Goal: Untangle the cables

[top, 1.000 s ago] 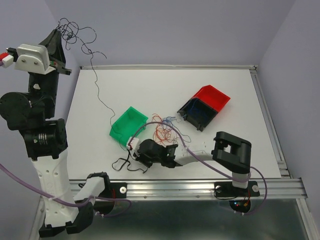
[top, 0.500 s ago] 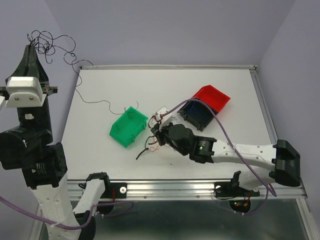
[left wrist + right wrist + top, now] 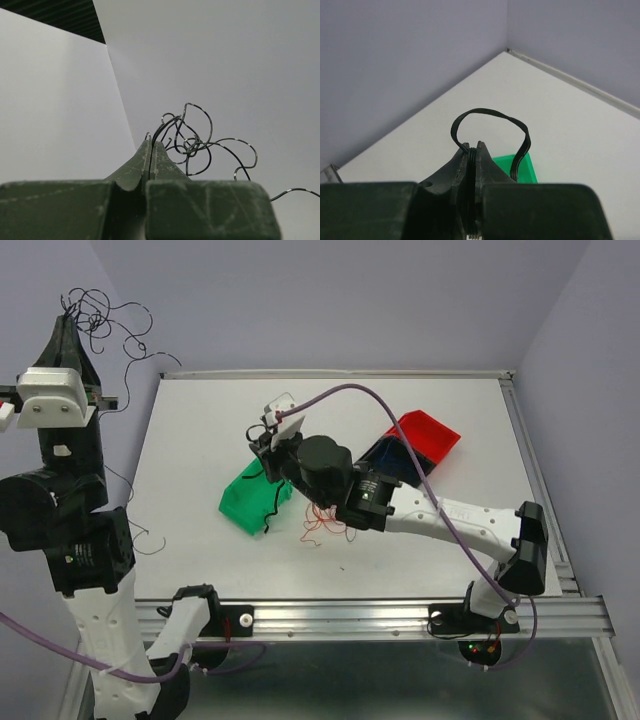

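Observation:
The cables are thin curly wires. My left gripper (image 3: pixel 70 312) is raised high at the far left, shut on a black cable (image 3: pixel 103 320) whose tangle curls above the fingertips (image 3: pixel 145 150) and trails down past the table's left edge. In the left wrist view that tangle (image 3: pixel 192 145) hangs just right of the left gripper (image 3: pixel 151 142). My right gripper (image 3: pixel 266 437) hovers over the green bin (image 3: pixel 240 502), shut on another black cable (image 3: pixel 268 502) that dangles toward the bin. The right wrist view shows this cable's loop (image 3: pixel 490 116) rising from the right gripper (image 3: pixel 472 146). Red cables (image 3: pixel 325 522) lie on the table under the right arm.
A red bin (image 3: pixel 428 435) and a dark blue bin (image 3: pixel 392 468) stand together at the right of the white table (image 3: pixel 200 430). Part of the green bin (image 3: pixel 522 167) shows below the right fingers. Purple walls close in the back and both sides.
My right gripper rose from the table's front and moved back over the green bin, carrying its black cable. The left gripper swung left with its tangle and is still moving.

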Available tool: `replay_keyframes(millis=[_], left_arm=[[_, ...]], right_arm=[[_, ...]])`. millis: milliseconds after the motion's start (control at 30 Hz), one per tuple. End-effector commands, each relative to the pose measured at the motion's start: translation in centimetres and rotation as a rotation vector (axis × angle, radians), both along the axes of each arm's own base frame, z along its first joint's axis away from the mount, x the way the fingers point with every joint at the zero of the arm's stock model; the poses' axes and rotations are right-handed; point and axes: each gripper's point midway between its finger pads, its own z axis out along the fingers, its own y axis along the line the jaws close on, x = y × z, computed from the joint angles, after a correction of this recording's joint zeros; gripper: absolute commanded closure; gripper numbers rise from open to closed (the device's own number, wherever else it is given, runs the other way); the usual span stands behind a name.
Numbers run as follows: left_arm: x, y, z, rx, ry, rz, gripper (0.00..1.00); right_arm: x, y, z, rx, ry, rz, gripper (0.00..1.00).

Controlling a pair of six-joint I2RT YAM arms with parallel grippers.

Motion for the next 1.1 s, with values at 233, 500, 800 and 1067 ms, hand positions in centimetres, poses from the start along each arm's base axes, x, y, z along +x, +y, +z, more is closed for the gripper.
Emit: replay_keyframes(millis=[233, 500, 800, 1067], left_arm=[[3.3, 0.3, -3.7, -0.003, 0.05, 0.002, 1.0], [3.6, 0.4, -5.3, 0.004, 0.059, 0.011, 1.0], [3.7, 0.4, -6.2, 0.021, 0.068, 0.02, 1.0], [2.9, 1.0, -5.7, 0.029, 0.047, 0.061, 1.0]], right_arm=[[1.3, 1.7, 14.4, 0.196, -0.179, -0.005, 1.0], [2.4, 3.4, 17.1, 0.228, -0.248, -0.025, 1.0], [3.9, 5.3, 13.9, 0.183, -0.228, -0.022, 0.99], [4.2, 5.5, 11.7, 0.175, -0.215, -0.012, 1.0]])
